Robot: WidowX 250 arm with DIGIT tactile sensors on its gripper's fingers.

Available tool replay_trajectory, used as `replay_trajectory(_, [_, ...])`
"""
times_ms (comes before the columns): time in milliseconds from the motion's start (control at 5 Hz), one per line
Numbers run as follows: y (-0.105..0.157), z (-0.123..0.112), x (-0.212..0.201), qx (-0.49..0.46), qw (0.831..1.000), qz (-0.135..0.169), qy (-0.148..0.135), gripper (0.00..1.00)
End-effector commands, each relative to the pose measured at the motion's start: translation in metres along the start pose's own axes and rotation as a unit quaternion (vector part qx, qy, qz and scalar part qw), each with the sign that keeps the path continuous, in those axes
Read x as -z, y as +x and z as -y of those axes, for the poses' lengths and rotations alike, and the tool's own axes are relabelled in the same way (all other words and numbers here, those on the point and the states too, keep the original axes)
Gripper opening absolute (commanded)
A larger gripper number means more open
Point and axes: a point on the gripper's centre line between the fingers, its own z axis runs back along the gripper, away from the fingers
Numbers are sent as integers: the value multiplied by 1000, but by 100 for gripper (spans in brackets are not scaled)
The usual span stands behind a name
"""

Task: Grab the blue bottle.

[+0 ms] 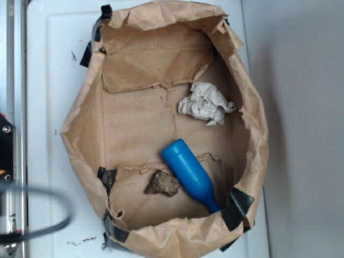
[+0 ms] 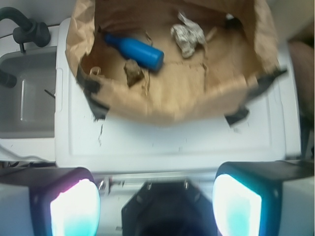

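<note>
Blue bottle (image 1: 189,171) was the target, yet the fingers (image 2: 76,209) held nothing: in the wrist view the two glowing pads stood wide apart at the bottom edge, one at 7 o'clock, one at 5 o'clock, with bare white desk (image 2: 172,137) between them and the work. Beyond that strip sat the brown paper bag (image 2: 172,98), its walls folded down into an open tray. From overhead the bottle lay on its side inside the bag at about 5 o'clock, neck pointing down toward a black tape patch (image 1: 236,207), base toward the middle. A brown lump (image 1: 162,184) lay just beside its body, and a crumpled white paper wad (image 1: 206,103) rested well apart at 1 o'clock.

To my eye the approach had barely begun. Closing across the round body near its middle, jaws square to its length and clear of the lump, looked the safest plan.

The arm itself was missing from the overhead view, and the wrist picture was too blurred to tell whether lump and bottle touched.
</note>
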Motion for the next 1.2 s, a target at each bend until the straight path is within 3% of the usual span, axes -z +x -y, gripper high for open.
replay_trajectory(0, [60,-7,25,84,996,5,-7,100])
replay_trajectory(400, [104,-13,87,179,983,-7,-38,100])
replay_trajectory(600, [109,7,110,260,965,-3,-17,100])
replay_trajectory(800, [112,23,130,292,956,19,-28,100])
replay_trajectory(1000, [122,33,144,296,952,74,-13,100])
